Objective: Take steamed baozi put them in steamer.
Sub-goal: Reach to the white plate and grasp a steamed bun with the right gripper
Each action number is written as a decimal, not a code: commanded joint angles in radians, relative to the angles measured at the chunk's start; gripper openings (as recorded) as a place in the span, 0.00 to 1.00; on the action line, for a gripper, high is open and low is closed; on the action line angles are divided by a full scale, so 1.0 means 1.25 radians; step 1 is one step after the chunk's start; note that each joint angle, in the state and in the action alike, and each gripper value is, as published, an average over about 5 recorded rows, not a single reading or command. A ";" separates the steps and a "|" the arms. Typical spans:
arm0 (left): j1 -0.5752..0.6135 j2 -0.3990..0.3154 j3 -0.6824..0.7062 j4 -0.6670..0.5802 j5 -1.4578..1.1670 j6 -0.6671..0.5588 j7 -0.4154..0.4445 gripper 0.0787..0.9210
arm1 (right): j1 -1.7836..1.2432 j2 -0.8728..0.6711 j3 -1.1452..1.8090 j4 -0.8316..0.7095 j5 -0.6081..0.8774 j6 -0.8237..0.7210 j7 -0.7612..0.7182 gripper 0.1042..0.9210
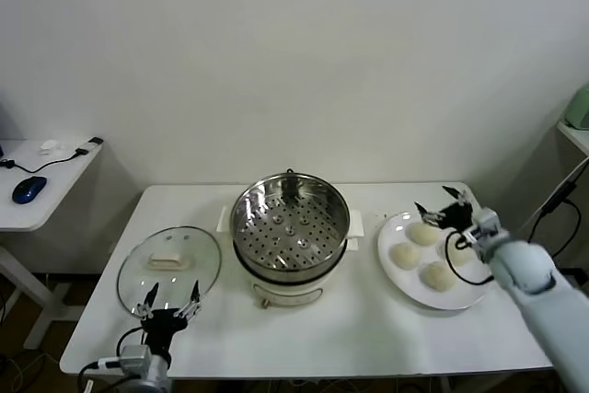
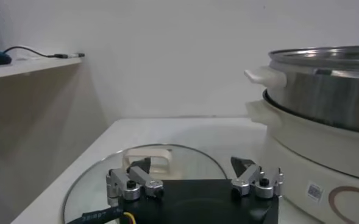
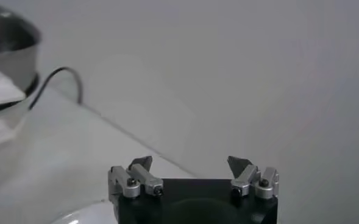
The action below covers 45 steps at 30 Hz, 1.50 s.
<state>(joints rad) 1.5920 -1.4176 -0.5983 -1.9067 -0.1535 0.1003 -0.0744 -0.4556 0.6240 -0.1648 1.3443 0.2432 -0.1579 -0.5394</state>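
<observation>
The steamer [image 1: 290, 227] is a shiny steel pot with a perforated tray inside, standing mid-table with nothing in it. Four steamed baozi [image 1: 425, 233] [image 1: 405, 255] [image 1: 438, 275] lie on a white plate [image 1: 465, 298] to its right. My right gripper [image 1: 440, 202] hovers open over the plate's far edge, just behind the farthest bun, with nothing between its fingers. The right wrist view shows that gripper [image 3: 190, 163] open, facing the wall, with the steamer [image 3: 2, 49] off to one side. My left gripper [image 1: 168, 303] [image 2: 191, 165] is open and empty at the near edge of the glass lid.
A round glass lid [image 1: 170, 264] [image 2: 149, 176] lies flat left of the steamer [image 2: 325, 91]. A side table with a blue mouse [image 1: 28, 189] stands further left. A black cable [image 1: 561, 195] hangs beyond the table's right edge. The wall is close behind.
</observation>
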 commanded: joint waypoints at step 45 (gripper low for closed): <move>0.023 0.009 0.023 0.045 0.000 -0.042 0.002 0.88 | 0.472 0.358 -0.659 -0.762 -0.145 0.153 -0.421 0.88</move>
<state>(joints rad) 1.6181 -1.4044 -0.5730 -1.8491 -0.1553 0.0523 -0.0721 0.1567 1.0349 -1.0210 0.4519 0.0939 0.0368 -1.0748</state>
